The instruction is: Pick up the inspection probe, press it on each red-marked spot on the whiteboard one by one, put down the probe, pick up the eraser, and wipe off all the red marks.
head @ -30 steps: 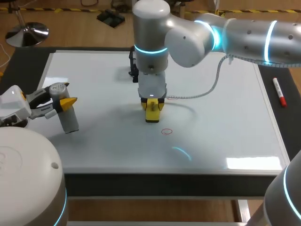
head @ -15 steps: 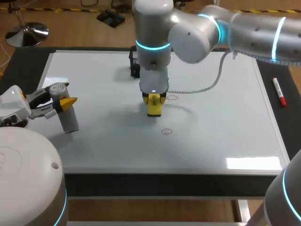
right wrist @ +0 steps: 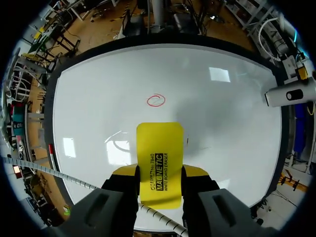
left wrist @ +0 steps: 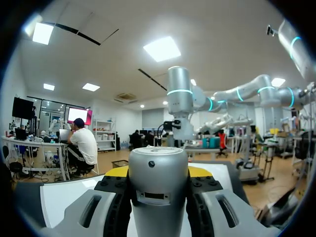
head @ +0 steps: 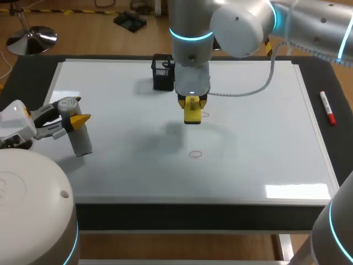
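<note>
Status: wiping phase, not complete.

1. Right gripper (head: 191,105): closed on the yellow eraser (head: 192,115), one finger on each long side. The right wrist view confirms both fingers in contact. The eraser points down over the middle of the whiteboard (head: 265,165). Its shadow lies apart from it, so it is probably raised off the surface.

2. Left gripper (head: 70,118): closed on the inspection probe (head: 81,141), a grey cylinder clamped between both fingers in the left wrist view. The probe is tilted at the left side of the board. Whether its lower end touches the surface cannot be told. The probe is therefore not put down as the task sentence specifies. It is held well apart from the eraser.

3. Marks left:
   - a red circle (head: 196,154) toward the front of the board, ahead of the eraser in the right wrist view, untouched;
   - a second red mark (head: 206,114) just beside the eraser, partly hidden by it.

4. Judgement: whether the probing step is complete cannot be told from the marks. The eraser pickup is done. At least two marks need wiping.

5. Other items: a black mesh holder (head: 162,74) stands at the back of the board. A red marker (head: 327,107) lies off the board's right edge.
</note>
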Available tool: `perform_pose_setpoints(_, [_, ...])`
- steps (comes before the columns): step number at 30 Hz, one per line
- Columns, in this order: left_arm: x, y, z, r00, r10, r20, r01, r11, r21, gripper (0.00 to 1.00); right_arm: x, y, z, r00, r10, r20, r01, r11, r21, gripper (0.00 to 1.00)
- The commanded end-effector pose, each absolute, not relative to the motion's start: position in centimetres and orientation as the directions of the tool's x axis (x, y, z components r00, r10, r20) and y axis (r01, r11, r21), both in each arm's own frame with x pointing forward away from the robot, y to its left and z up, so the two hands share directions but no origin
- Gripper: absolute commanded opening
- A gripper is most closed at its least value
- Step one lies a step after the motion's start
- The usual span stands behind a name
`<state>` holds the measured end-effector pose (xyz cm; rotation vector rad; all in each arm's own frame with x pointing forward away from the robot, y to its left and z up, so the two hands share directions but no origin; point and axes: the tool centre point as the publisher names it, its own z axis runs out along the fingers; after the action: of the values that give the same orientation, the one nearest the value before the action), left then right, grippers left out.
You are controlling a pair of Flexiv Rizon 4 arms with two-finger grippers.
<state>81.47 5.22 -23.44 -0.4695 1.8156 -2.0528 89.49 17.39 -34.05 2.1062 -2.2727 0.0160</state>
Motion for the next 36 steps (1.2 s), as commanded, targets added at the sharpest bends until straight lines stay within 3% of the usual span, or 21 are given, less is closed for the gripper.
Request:
perform_pose_setpoints(1, [81.4, 5.2, -23.3, -0.880, -0.475, 0.010, 0.048, -0.110, -0.993, 0.00, 89.4, 17.2, -33.9, -0.073, -0.997, 0.038, -0.997, 0.074, 0.018, 0.00])
perform_pose_setpoints(11, [81.4, 5.2, -23.3, -0.880, -0.475, 0.010, 0.048, -0.110, -0.993, 0.00, 89.7, 16.6, -33.9, -0.085, -0.995, 0.049, -0.996, 0.086, 0.017, 0.00])
perform_pose_setpoints(22, [81.4, 5.2, -23.3, -0.880, -0.475, 0.010, 0.048, -0.110, -0.993, 0.00, 91.6, 7.7, -32.6, -0.233, -0.972, 0.034, -0.972, 0.234, 0.015, 0.00])
perform_pose_setpoints(36, [81.4, 5.2, -23.3, -0.880, -0.475, 0.010, 0.048, -0.110, -0.993, 0.00, 89.5, -2.7, -33.1, -0.436, -0.900, 0.011, -0.899, 0.436, 0.034, 0.00])
